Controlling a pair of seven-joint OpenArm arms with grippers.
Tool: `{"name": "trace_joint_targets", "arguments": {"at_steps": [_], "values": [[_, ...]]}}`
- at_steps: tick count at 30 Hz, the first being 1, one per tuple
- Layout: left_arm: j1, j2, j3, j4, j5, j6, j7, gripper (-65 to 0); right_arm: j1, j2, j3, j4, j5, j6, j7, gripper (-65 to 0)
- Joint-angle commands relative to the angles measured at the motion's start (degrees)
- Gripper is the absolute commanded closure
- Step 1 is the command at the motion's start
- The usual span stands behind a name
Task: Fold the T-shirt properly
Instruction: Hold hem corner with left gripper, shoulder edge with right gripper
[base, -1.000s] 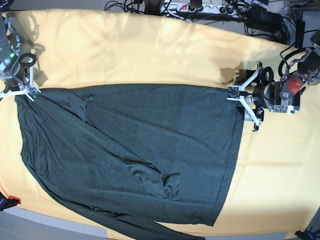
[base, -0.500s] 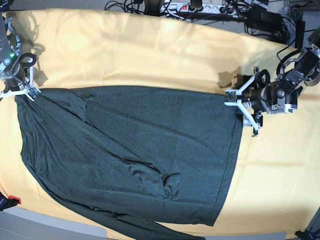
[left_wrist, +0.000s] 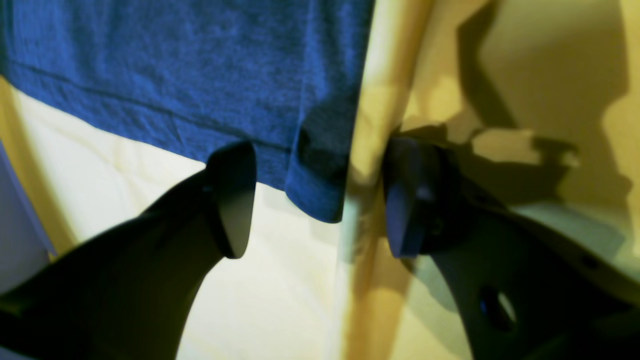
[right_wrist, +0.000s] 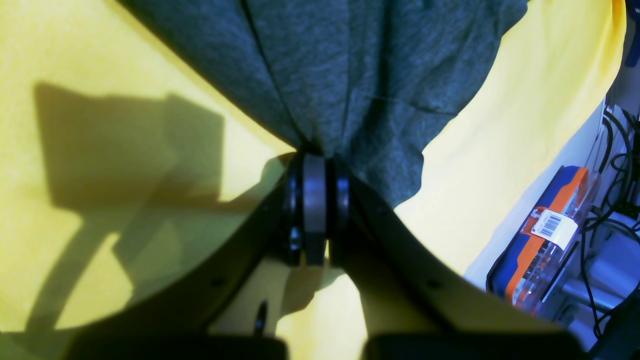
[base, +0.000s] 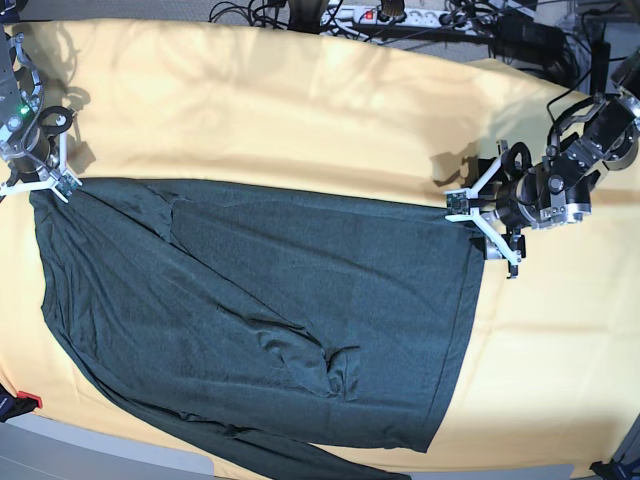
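Across the middle and lower left of the base view, the T-shirt (base: 270, 320) lies spread on the yellow table cover (base: 300, 110), body roughly flat, one long sleeve trailing off toward the bottom edge and a small pucker of cloth near the centre.

At the upper left of that view the right gripper (base: 62, 183) has its fingers pressed together on a corner of the shirt; its wrist view shows the knit bunching into pleats right where the pads meet.

At the right of the base view the left gripper (base: 482, 220) sits at the shirt's hemmed corner with its fingers spread wide. In its wrist view that corner (left_wrist: 320, 200) lies between the two pads (left_wrist: 232, 200), touching neither as far as I can tell.

The risks from here:
- The left fingers may close on the hem's very tip alone, and the knit could slip out once lifted.
- They may also pinch the yellow cover along with the shirt, dragging it up.
- With only one corner gripped, any pull by the right arm would skew the shirt and deepen the central pucker.
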Motion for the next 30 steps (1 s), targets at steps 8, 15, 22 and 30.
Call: {"name": "trace_joint_targets", "arguments": {"at_steps": [8, 15, 22, 30], "values": [[-4.7, -1.0, -0.4, 3.5, -14.1, -5.5, 9.2, -39.0, 0.3, 1.4, 0.6, 0.4, -0.3, -0.8, -0.3, 0.0], [-6.4, -1.0, -0.4, 2.7, -13.9, -2.1, 9.2, -39.0, 0.3, 1.4, 0.6, 0.4, -0.3, -0.8, -1.3, 0.0], [-6.4, -0.9, -0.4, -1.4, -15.4, -11.1, 9.1, -39.0, 0.3, 1.4, 0.6, 0.4, -0.3, -0.8, -1.3, 0.0], [-6.4, -0.8, -0.4, -4.5, -15.2, -11.1, 5.8, -39.0, 0.3, 1.4, 0.6, 0.4, -0.3, -0.8, -1.2, 0.0]]}}
